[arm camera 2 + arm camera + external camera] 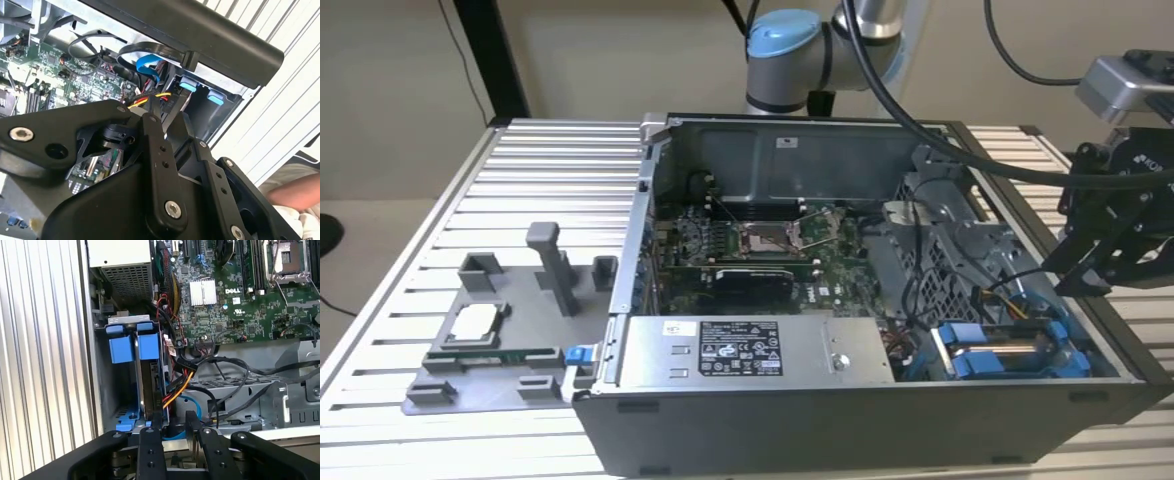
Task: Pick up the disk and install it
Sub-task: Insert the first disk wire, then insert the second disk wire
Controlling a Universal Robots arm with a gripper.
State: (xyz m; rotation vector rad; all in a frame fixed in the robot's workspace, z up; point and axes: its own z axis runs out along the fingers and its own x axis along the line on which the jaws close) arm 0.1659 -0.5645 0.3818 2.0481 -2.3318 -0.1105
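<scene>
- Step in hand: the gripper (1071, 287) hangs at the right edge of the exterior view, just above the drive bay in the lower right corner of the open computer case (854, 425). Judged from this, the work is at the bay itself, at the seating end of the task rather than the fetching end.
- End effector: in the first wrist view the gripper (172, 432) has its two fingers (151, 442) parted by a narrow gap, with nothing clamped between them.
- Task's thing: the disk (1007, 353) sits in the bay at the lower right of the exterior view, between blue carrier parts. In the first wrist view the disk (150, 385) stands on edge in its slot, its end close beside one finger; whether they touch cannot be told.
- What a further move calls for, as a judgement: a straight path along the slot, keeping clear of the orange and yellow wires (179, 386) that cross just beside the disk.
- Counts: one arm and one gripper; two blue tabs (121, 349) side by side at the bay mouth; one disk clearly made out; one power supply box (734, 350) in the lower middle of the exterior view; one main circuit board (235, 310) in the case; one grey parts tray (480, 390) at the lower left, on the slatted table (560, 170).
</scene>
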